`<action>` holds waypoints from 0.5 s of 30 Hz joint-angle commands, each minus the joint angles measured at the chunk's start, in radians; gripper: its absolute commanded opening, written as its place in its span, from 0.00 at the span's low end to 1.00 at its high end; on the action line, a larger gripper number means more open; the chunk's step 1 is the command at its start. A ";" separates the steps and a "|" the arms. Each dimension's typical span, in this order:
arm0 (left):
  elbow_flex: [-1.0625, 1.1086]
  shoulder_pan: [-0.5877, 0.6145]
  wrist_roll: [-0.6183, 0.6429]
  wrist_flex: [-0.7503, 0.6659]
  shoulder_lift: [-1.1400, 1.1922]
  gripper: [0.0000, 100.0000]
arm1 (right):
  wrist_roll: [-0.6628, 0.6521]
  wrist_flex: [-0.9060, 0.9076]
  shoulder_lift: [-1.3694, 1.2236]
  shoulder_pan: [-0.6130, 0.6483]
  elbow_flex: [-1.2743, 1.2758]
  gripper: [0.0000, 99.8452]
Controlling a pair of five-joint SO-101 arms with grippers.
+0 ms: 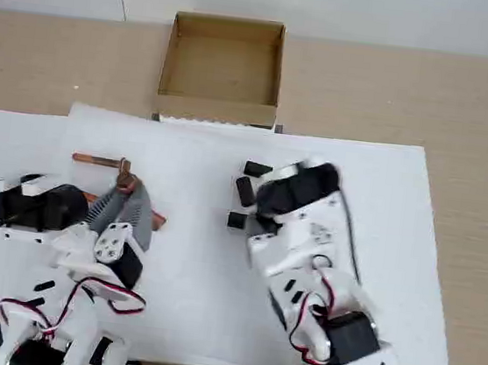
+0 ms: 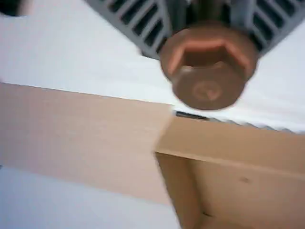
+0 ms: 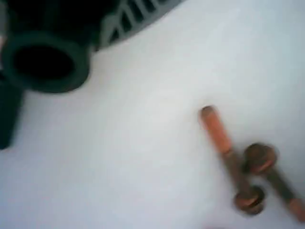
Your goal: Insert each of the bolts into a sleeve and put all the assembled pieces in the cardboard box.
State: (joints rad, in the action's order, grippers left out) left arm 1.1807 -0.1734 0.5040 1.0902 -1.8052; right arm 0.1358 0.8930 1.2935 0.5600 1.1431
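My left gripper (image 1: pixel 127 189) is shut on a copper-coloured bolt (image 1: pixel 125 177), whose hex head (image 2: pixel 208 67) faces the left wrist camera between grey ribbed fingers (image 2: pixel 128 19). A second bolt (image 1: pixel 97 160) lies on the white sheet just beyond it, and a third (image 1: pixel 157 219) sticks out beside the fingers. My right gripper (image 1: pixel 257 222) is shut on a black sleeve (image 3: pixel 45 59), open end toward the right wrist camera. Loose sleeves (image 1: pixel 257 168) (image 1: pixel 245 190) lie near it. Two bolts (image 3: pixel 224 143) (image 3: pixel 259 157) show farther off. The cardboard box (image 1: pixel 217 107) stands at the back centre.
A white paper sheet (image 1: pixel 190 264) covers the wooden table (image 1: pixel 464 111). The box's near wall (image 2: pixel 224 148) stands just past the sheet's far edge. Cables trail from both arms near the front edge.
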 commanded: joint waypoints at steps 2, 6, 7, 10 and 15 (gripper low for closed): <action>-0.027 -0.054 0.068 -0.032 -0.012 0.00 | -0.002 -0.019 0.012 0.090 -0.005 0.00; -0.030 -0.054 0.069 -0.038 -0.012 0.00 | -0.087 -0.018 0.012 0.170 -0.005 0.00; -0.030 -0.054 0.069 -0.040 -0.014 0.00 | -0.107 -0.018 0.012 0.188 -0.005 0.00; -0.030 -0.054 0.071 -0.072 -0.014 0.00 | -0.150 -0.018 0.012 0.223 -0.005 0.00; -0.030 -0.054 0.100 -0.137 -0.014 0.00 | -0.218 -0.019 0.012 0.239 -0.005 0.00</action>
State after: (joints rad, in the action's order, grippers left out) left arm 1.1807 -0.2194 0.5838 1.0058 -1.8052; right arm -0.0391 0.8915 1.2935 0.7825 1.1462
